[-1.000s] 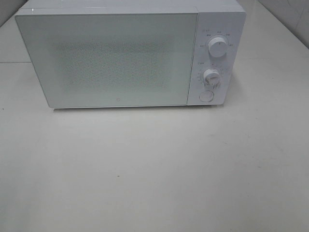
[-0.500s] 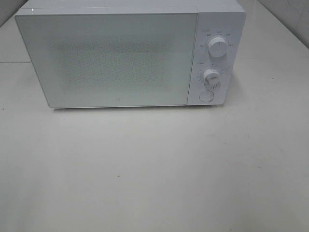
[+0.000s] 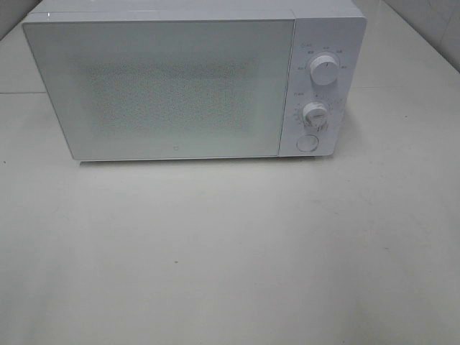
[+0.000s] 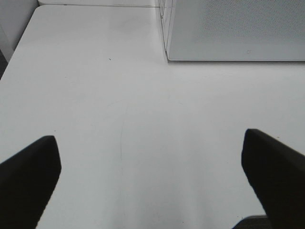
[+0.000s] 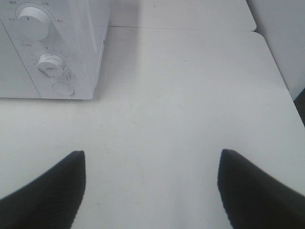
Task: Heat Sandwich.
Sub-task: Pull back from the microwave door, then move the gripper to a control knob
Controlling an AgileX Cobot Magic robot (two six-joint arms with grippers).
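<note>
A white microwave [image 3: 180,86] stands at the back of the table with its door shut. It has two dials [image 3: 325,70] and a round button [image 3: 307,143] on the right panel. The sandwich is not in view. Neither arm shows in the exterior high view. My left gripper [image 4: 152,186] is open and empty over bare table, with the microwave's front corner [image 4: 228,28] ahead of it. My right gripper [image 5: 152,191] is open and empty over bare table, with the microwave's control panel [image 5: 47,52] ahead of it.
The white table [image 3: 230,251] stretches in front of the microwave. Its edges show in the left wrist view [image 4: 19,43] and in the right wrist view [image 5: 281,81].
</note>
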